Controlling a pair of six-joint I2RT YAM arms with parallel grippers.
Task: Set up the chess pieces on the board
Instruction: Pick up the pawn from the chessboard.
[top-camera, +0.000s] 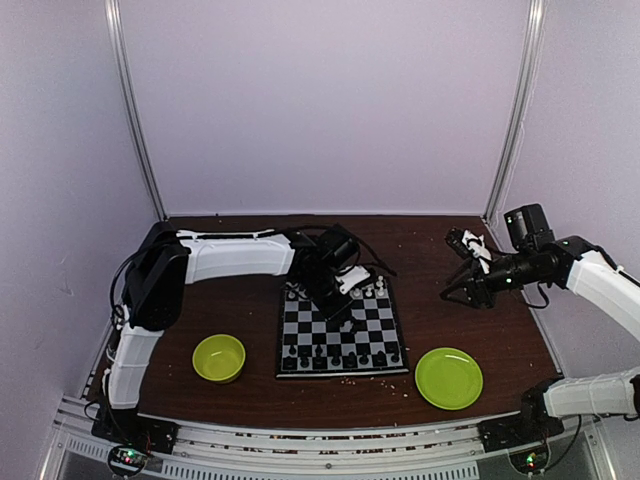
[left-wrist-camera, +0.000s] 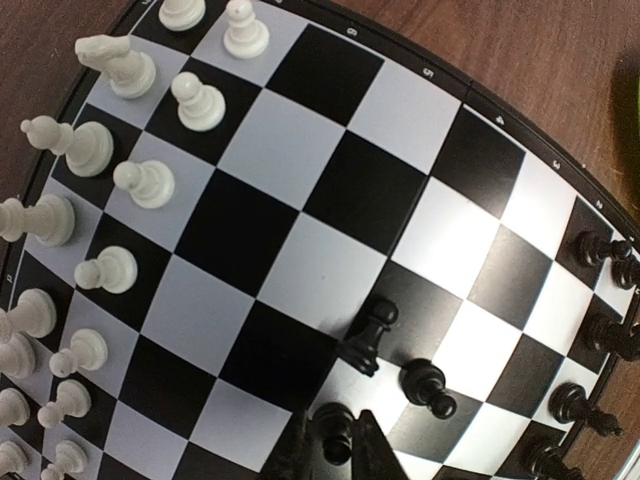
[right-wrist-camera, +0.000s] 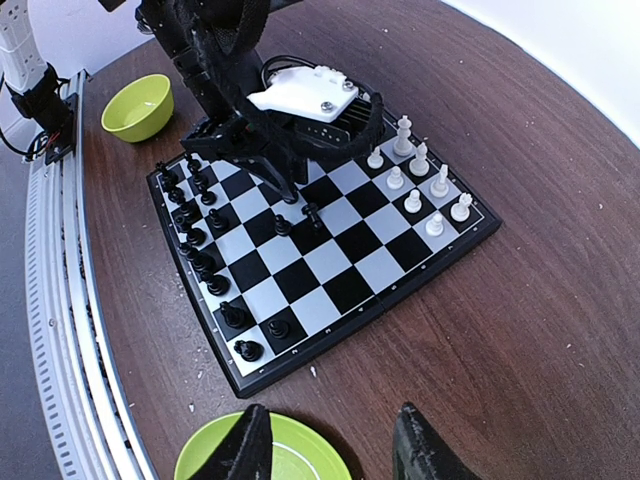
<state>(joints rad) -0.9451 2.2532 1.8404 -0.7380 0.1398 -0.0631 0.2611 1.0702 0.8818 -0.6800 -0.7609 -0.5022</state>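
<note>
I see the board as smooth and glossy, its light squares throwing back a sheen, and both the white pieces and the black pieces on it look like shiny moulded plastic. The table under it reads to me as dark brown wood grain with a dull finish, while the bowl and the plate are smooth lime-green plastic with a soft gloss. The left arm wears a smooth white plastic shell over matt black joints, the right gripper has matt black fingers, and the rail along the near edge is ribbed bare metal.
</note>
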